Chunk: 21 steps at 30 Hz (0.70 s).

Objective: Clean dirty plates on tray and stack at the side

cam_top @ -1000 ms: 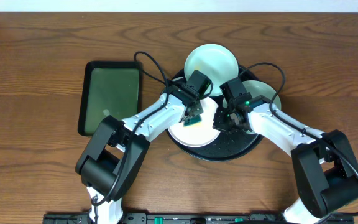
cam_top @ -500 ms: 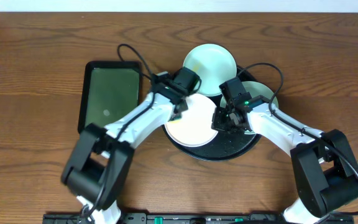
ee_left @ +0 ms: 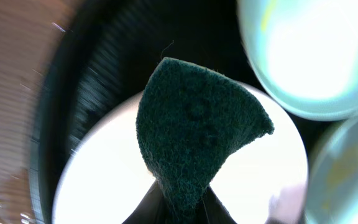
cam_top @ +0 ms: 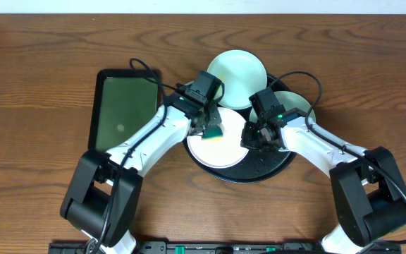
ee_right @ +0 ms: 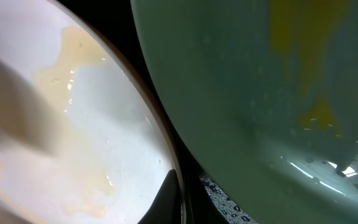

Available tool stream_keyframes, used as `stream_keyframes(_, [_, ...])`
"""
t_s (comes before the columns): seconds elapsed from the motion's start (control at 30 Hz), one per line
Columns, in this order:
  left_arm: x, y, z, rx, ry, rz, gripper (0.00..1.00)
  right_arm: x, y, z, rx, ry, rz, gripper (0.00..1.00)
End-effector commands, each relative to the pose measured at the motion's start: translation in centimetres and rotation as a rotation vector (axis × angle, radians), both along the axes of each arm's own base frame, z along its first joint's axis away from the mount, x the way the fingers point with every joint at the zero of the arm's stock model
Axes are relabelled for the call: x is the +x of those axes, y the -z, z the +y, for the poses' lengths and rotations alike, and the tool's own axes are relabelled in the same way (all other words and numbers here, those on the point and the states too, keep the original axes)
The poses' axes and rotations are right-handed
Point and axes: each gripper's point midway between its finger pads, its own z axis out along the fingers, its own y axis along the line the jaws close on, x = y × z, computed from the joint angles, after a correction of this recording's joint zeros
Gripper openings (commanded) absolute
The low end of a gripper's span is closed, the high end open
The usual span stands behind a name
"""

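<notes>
The round black tray (cam_top: 272, 168) holds a white plate (cam_top: 213, 152) at its front left. My left gripper (cam_top: 207, 123) is shut on a dark green sponge (cam_top: 214, 132) and holds it on this plate. In the left wrist view the sponge (ee_left: 197, 130) covers the white plate (ee_left: 104, 180). My right gripper (cam_top: 254, 137) is shut on the white plate's right rim. The right wrist view shows its fingers (ee_right: 178, 199) on the rim, with yellowish smears on the plate (ee_right: 73, 124). A pale mint plate (cam_top: 238, 69) lies at the back. A smeared mint plate (cam_top: 300, 106) lies at the right.
A rectangular dark green tray (cam_top: 125, 109) lies on the wooden table left of the round tray. The smeared mint plate (ee_right: 278, 93) sits close beside my right gripper. The two arms almost meet over the tray's middle.
My left gripper swept the sponge off toward the plate's upper left and then back onto the white plate. The right gripper has held still on the rim.
</notes>
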Motion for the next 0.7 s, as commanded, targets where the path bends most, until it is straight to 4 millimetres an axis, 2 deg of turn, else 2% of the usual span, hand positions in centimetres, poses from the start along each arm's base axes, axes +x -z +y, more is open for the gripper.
stream_keyframes(0.0, [-2.0,1.0,-1.2,-0.029,0.049,0.052,0.08,-0.3,1.1,-1.4,-0.067,0.004,0.013,0.02])
stream_keyframes(0.17, [-3.2,2.2,-2.6,-0.038,0.096,0.034,0.16,-0.3,1.1,-1.3,-0.061,0.003,0.015,0.02])
stream_keyframes(0.23, [-3.4,2.6,-2.8,-0.035,0.104,0.024,0.28,-0.3,1.1,-1.3,-0.06,0.002,0.015,0.02])
stream_keyframes(0.33, [-3.0,2.9,-1.8,0.013,0.087,0.002,0.5,-0.4,1.1,-1.3,-0.061,0.003,0.017,0.02])
stream_keyframes(0.4, [-2.6,2.9,-1.2,0.043,0.09,-0.02,0.57,-0.3,1.1,-1.3,-0.061,0.002,0.017,0.02])
stream_keyframes(0.67, [-1.9,2.2,-0.5,0.064,0.129,-0.052,0.6,-0.3,1.1,-1.3,-0.061,0.002,0.016,0.02])
